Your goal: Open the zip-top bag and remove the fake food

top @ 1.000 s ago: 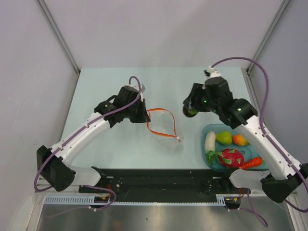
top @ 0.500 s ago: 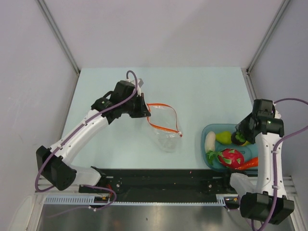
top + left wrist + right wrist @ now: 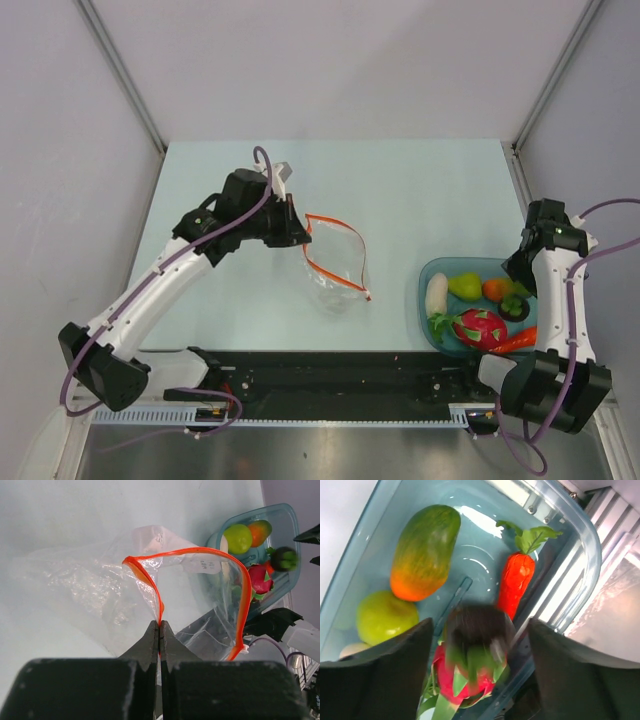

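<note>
Pinching the zip-top bag [image 3: 95, 582] by its orange zip strip [image 3: 159, 597] mid-table, left gripper [image 3: 159, 626] is fully closed. Right gripper [image 3: 480, 630] stands wide, gripping nothing; dark-green piece [image 3: 476, 624], blurred, lies directly below, over teal tray [image 3: 587, 537].

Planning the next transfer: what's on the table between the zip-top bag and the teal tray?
Nothing: the top view shows bare table between the zip-top bag and the tray.

A: The dark-green piece [image 3: 477, 630], is it sharp?
B: No, blurred, and it covers most of the dragon fruit [image 3: 451, 677] (only red rind and leaf tips peek out).
A: The white radish [image 3: 351, 650]?
B: A sliver at the tray's [image 3: 580, 535] left edge, behind a finger [image 3: 385, 670] of the right gripper [image 3: 479, 625]. From above, its fingertips can't be made out.
</note>
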